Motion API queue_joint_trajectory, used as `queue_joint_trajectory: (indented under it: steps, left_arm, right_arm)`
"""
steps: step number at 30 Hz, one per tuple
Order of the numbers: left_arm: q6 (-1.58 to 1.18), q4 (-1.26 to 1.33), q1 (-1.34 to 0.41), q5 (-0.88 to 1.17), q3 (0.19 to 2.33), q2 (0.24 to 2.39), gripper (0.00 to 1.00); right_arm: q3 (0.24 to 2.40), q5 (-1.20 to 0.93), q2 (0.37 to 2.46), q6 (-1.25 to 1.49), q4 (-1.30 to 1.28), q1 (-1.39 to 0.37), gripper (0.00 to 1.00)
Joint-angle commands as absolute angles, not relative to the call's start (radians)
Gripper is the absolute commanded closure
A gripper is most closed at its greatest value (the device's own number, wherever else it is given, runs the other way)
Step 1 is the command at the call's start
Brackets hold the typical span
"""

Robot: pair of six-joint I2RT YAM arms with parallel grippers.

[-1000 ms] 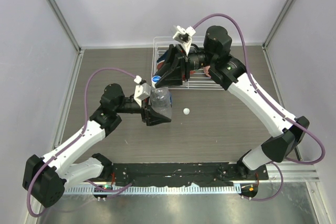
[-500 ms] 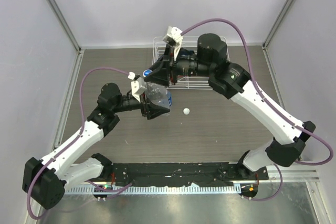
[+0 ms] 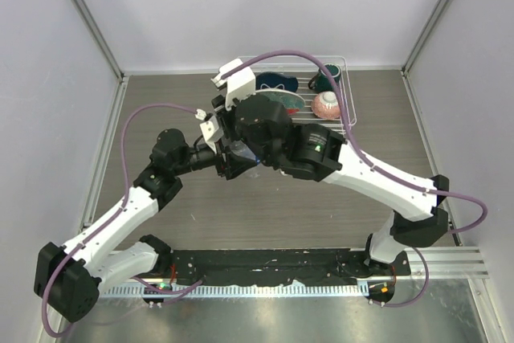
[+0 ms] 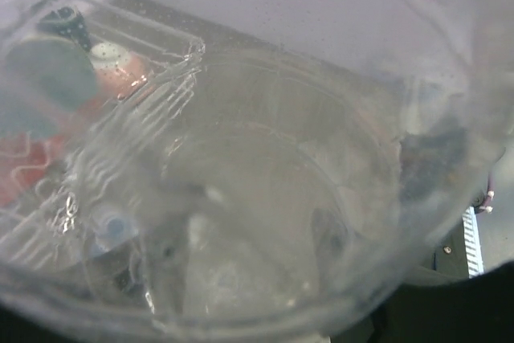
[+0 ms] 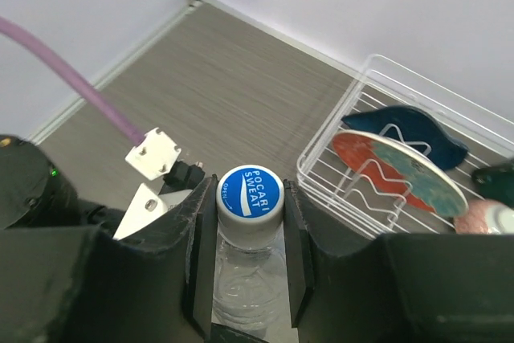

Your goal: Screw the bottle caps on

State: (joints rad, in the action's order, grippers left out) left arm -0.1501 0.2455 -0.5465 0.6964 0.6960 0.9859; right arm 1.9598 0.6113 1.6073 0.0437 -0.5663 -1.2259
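Two arms meet left of centre in the top view: left arm reaches in from 7 o'clock, right arm folds across from 4, half over the left gripper. Brown worktop, pale walls, dish rack at 12. Left wrist: blurry clear bottle fills everything, that gripper clamped round it. Right wrist: right gripper pinches the blue cap on the bottle's neck, 6 o'clock.

Robot lab cell: white panel walls, aluminium frame posts, left arm, right arm bolted along wood-grain tabletop.
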Motion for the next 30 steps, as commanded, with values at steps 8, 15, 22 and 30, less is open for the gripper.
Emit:
queue_joint_trajectory:
  steps: [8, 15, 22, 30]
  left_arm:
    - [-0.055, 0.275, -0.574, 0.698, 0.684, 0.942, 1.00]
    - [-0.057, 0.272, -0.572, 0.695, 0.683, 0.937, 1.00]
    - [-0.063, 0.268, -0.566, 0.715, 0.681, 0.934, 1.00]
    - [-0.104, 0.273, -0.561, 0.857, 0.683, 0.939, 1.00]
  right_arm:
    - [2.014, 1.103, 1.733, 0.078, -0.545, -1.298, 0.99]
    - [2.101, 0.991, 1.769, 0.140, -0.569, -1.299, 0.50]
    - [2.045, 0.372, 1.533, 0.192, -0.537, -1.137, 0.33]
    - [1.921, -0.249, 1.391, 0.118, -0.497, -0.927, 0.34]
